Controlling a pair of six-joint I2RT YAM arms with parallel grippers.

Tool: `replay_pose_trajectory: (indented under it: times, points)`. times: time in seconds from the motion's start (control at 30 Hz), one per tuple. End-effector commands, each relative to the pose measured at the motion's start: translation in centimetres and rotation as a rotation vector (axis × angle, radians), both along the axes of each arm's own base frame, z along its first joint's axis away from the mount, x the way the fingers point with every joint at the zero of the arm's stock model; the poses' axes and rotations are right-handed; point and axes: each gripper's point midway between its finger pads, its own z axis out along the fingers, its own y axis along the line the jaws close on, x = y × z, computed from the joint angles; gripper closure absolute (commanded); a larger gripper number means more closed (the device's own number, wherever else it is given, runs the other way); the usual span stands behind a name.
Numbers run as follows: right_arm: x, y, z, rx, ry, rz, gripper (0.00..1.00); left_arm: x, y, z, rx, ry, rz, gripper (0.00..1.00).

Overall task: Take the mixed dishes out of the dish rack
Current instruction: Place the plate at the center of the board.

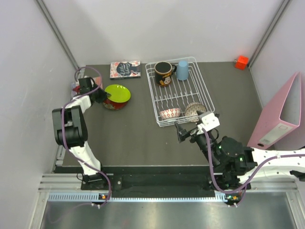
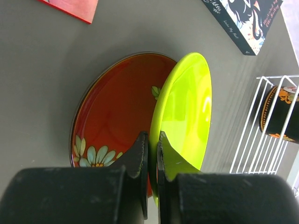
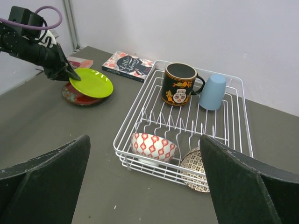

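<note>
My left gripper is shut on the rim of the lime-green plate and holds it tilted just over the red floral plate, which lies on the table left of the dish rack. The rack holds the black cartoon mug and the pale blue cup at its far end. A white bowl with a red pattern and the beige patterned bowl sit at its near end. My right gripper is open and empty, just in front of the rack's near edge.
A printed book lies behind the plates, and a red card lies at the far left. A pink binder stands at the right edge. A small orange-red block sits in the far right corner.
</note>
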Motion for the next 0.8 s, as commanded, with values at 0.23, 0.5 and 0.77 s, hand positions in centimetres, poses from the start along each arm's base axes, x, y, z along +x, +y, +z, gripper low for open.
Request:
replay_pose_trajectory:
  times: [0.23,0.5,0.77]
  points:
    - [0.5,0.8,-0.8,-0.029,0.005,-0.021,0.00,0.4,1.0,0.9,0.028,0.002,0.009,0.66]
    - [0.6,1.1,-1.0,-0.029,0.005,-0.016,0.00,-0.3,1.1,1.6,0.026,0.023,0.025,0.41]
    - [0.7,1.2,-1.2,-0.028,0.006,-0.011,0.00,-2.3,2.4,2.7,0.086,0.089,0.097,0.26]
